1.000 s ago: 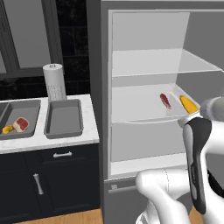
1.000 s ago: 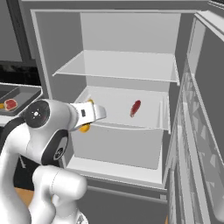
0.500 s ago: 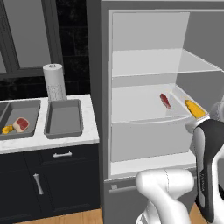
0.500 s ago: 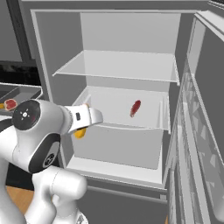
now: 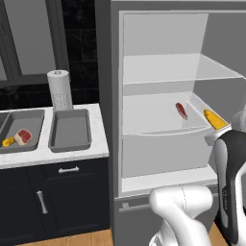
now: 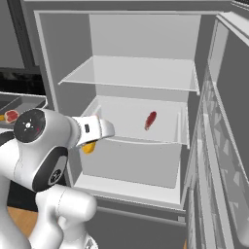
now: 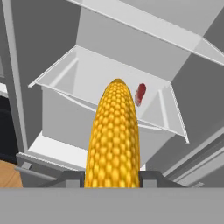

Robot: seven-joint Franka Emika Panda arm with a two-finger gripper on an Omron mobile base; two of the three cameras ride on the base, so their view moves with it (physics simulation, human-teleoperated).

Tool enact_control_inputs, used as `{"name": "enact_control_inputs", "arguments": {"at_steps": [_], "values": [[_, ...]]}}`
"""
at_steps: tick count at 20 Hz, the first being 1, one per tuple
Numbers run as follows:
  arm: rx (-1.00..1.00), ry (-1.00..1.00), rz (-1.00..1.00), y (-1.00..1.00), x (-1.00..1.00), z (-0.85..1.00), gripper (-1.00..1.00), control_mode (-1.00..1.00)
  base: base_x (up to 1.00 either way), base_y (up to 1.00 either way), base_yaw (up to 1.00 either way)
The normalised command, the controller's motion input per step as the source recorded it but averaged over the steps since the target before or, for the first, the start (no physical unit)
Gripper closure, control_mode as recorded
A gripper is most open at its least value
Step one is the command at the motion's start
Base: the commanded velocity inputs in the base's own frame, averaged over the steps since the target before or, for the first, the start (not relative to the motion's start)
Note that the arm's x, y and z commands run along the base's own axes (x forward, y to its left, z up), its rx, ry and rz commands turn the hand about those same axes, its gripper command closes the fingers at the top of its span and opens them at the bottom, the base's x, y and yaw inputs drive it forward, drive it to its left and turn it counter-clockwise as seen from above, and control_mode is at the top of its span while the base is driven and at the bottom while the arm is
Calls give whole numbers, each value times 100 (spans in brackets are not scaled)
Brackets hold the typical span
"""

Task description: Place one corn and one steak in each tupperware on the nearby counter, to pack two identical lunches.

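A: Item one, the gripper [image 7: 113, 177]. How do we list it?
B: We list it as clamped on a corn cob [image 7: 114, 135]; in the hand view the cob stands up between the two dark finger tips and covers the middle of the picture. From the left base view we see the same cob [image 5: 215, 119] poking out yellow at the arm's end, in front of the open fridge [image 5: 158, 43]. From the right base view it [image 6: 89, 146] shows just under the white hand.

A: Item two, steak.
B: We count two. One steak [image 6: 151, 119] lies on the fridge's lower glass shelf [image 6: 131, 121], toward the back, apart from the gripper. The other steak [image 5: 22, 136] lies in the left tupperware [image 5: 26, 117] on the counter [image 5: 72, 153].

A: Second corn?
B: A small yellow corn [image 5: 7, 141] sits in that same left tray, just beside the steak; whether they touch we cannot tell.

A: Item three, the other tupperware.
B: The right tupperware [image 5: 70, 129] sits beside the first, near the counter's fridge-side end.

A: Other entries?
B: A paper towel roll [image 5: 59, 90] stands upright behind the right tray. Dark cabinets [image 5: 53, 197] with silver handles sit below the counter.
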Motion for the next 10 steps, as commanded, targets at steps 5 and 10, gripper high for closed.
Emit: {"name": "enact_control_inputs", "arguments": {"at_steps": [5, 10], "values": [[0, 0, 0, 0, 0, 0, 100, -100, 0, 0, 0], [0, 0, 0, 0, 0, 0, 100, -100, 0, 0, 0]]}}
